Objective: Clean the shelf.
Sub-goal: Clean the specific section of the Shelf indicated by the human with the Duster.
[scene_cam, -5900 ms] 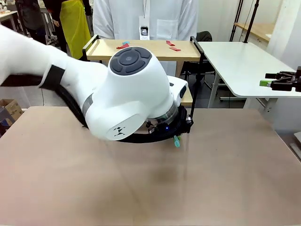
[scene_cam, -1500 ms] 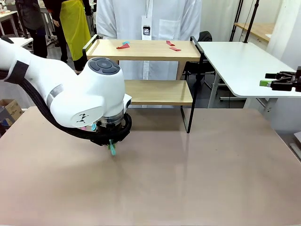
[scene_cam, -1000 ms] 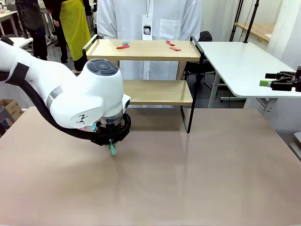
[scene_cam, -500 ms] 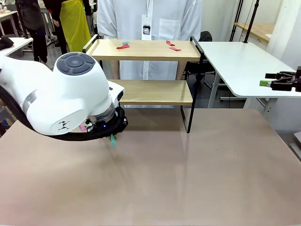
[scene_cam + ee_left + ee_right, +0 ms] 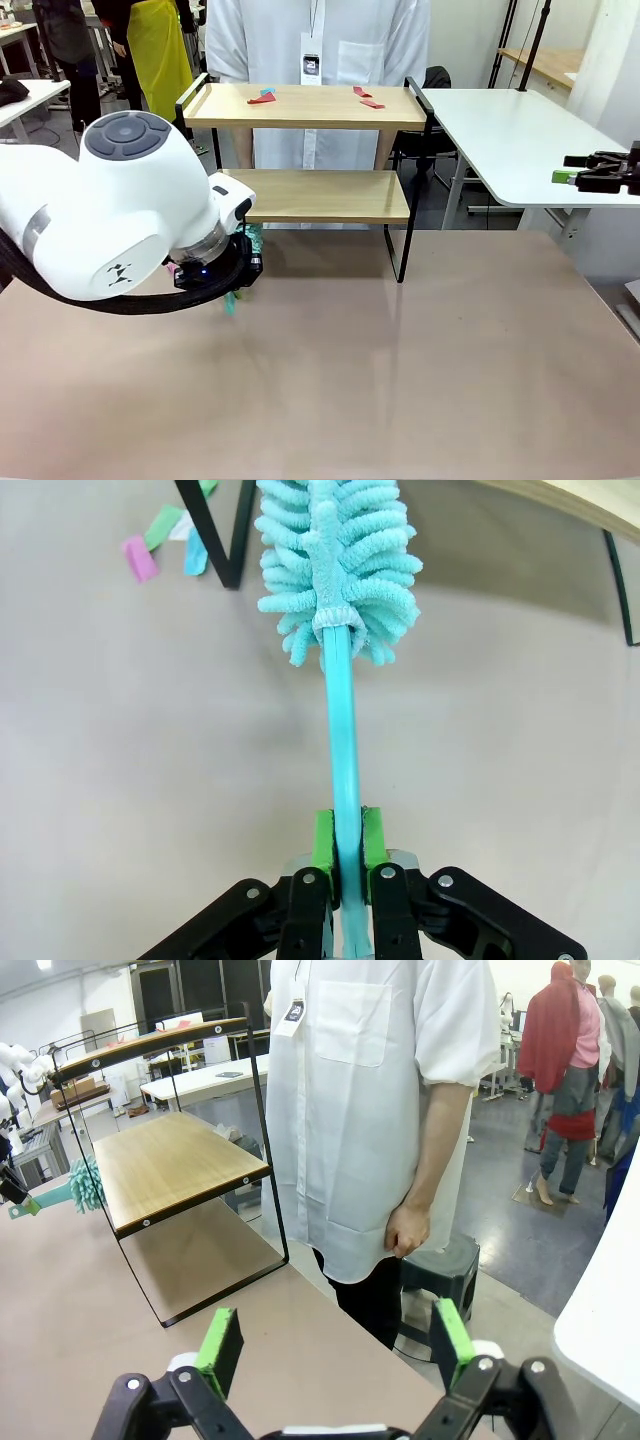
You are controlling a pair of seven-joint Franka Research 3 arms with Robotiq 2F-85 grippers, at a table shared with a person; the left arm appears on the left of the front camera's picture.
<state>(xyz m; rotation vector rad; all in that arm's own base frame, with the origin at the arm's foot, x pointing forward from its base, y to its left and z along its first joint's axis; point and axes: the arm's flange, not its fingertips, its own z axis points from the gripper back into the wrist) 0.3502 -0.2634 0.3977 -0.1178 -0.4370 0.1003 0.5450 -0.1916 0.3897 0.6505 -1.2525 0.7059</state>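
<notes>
The table lies bare across its middle and right, with broad room to pass. At its far edge stands the shelf: the gap between its two boards is open toward the front and the lower board is bare, with thin black legs at the corners. Small paper scraps lie on the top board. The left arm bulks before the shelf's left end. The head of its duster is just beside a black leg, and coloured scraps lie near that foot. A person stands close behind the shelf, closing off the far side.
</notes>
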